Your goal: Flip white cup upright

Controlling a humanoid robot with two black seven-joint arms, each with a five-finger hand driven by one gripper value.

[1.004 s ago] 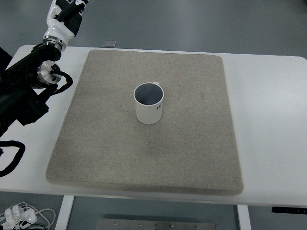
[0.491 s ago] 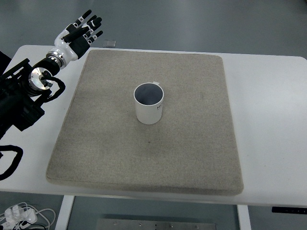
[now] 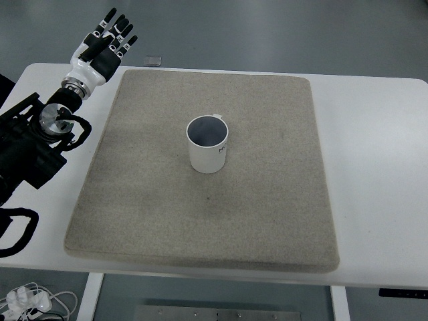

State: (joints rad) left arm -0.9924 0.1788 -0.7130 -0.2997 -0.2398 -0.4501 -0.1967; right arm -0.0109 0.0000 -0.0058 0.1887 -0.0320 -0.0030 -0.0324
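Note:
A white cup (image 3: 208, 144) stands upright, mouth up, near the middle of a grey-beige mat (image 3: 200, 214). Its inside looks dark and empty. My left hand (image 3: 105, 44) is at the far left corner of the mat, well away from the cup, with its black fingers spread and holding nothing. Its black arm (image 3: 33, 140) comes in along the left edge. The right arm is out of view.
The mat lies on a white table (image 3: 374, 174). A small grey square object (image 3: 153, 61) shows just beyond the table's far edge, behind the mat's far left corner. White cables (image 3: 27, 299) lie on the floor at the lower left.
The left hand has come down into view at the mat's far left corner, fingers spread, then drifted slightly left and back. The cup has not moved.

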